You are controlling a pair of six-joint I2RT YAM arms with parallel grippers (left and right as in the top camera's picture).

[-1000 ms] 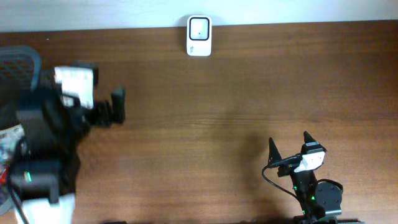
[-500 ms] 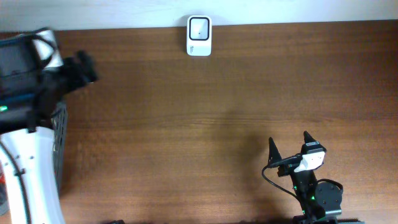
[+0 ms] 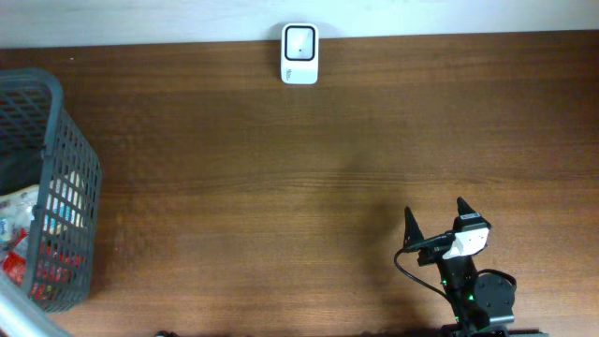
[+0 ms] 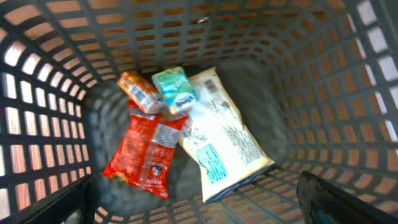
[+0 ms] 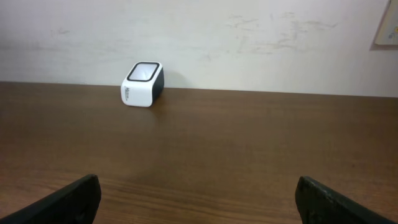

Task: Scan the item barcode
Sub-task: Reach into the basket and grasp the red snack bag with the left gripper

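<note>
The white barcode scanner (image 3: 299,54) stands at the table's far edge, and in the right wrist view the scanner (image 5: 142,84) sits against the wall. Items lie at the bottom of a grey mesh basket (image 4: 323,93): a red packet (image 4: 144,149), a white bag (image 4: 224,137), a teal pack (image 4: 174,90) and a small orange pack (image 4: 140,92). My left gripper (image 4: 193,211) hangs open above them, touching none. My right gripper (image 3: 436,213) stands open over bare table at the near right, holding nothing; in the right wrist view the right gripper (image 5: 199,202) faces the scanner from far off.
The basket (image 3: 56,187) stands at the table's left edge. A pale wall runs behind the far edge of the brown wooden table (image 3: 281,206).
The left arm has swung left off the table area and out of the overhead view, uncovering the basket. The right arm has not moved.
</note>
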